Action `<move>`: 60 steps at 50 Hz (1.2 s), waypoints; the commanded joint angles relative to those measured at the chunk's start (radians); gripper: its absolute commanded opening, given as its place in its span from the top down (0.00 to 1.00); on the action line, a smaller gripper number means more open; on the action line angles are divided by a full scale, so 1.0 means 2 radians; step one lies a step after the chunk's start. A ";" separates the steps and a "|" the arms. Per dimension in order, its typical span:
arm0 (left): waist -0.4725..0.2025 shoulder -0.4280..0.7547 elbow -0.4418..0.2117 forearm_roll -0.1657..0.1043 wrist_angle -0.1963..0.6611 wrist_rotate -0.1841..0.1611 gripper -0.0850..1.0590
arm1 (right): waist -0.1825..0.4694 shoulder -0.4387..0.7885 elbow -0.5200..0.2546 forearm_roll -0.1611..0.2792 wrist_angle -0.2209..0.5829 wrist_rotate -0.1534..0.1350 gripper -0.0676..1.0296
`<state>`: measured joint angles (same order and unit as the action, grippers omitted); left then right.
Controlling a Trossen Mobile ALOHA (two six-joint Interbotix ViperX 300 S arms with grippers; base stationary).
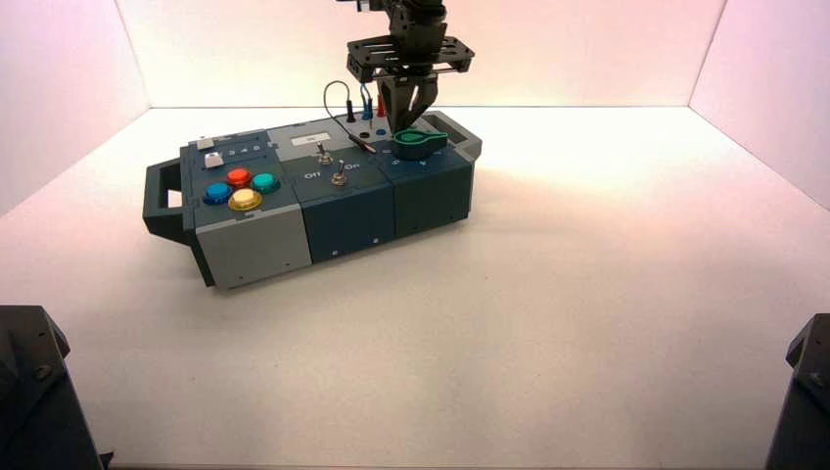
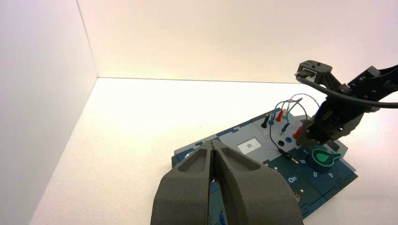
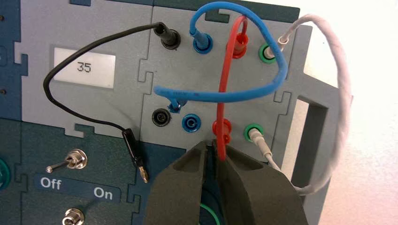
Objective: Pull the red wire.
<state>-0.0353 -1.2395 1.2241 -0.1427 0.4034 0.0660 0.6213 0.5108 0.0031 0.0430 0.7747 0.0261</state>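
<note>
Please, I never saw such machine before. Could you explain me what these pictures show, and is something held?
This is a robot with two arms. The high view looks down from above and behind them; each wrist view comes from a camera on one arm.

On the table stands a box with buttons, switches, a knob and wires. The black wire has one plug lying loose.

The right pincer is at the red wire; I cannot tell whether it grips. The left pincer waits, closed and empty, front left.
</note>
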 commanded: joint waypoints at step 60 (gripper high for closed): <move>0.004 0.002 -0.008 -0.001 -0.007 0.000 0.95 | 0.000 -0.020 -0.058 -0.037 0.023 0.011 0.72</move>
<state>-0.0322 -1.2410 1.2257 -0.1427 0.4019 0.0660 0.6197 0.5093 -0.0813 -0.0291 0.8237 0.0445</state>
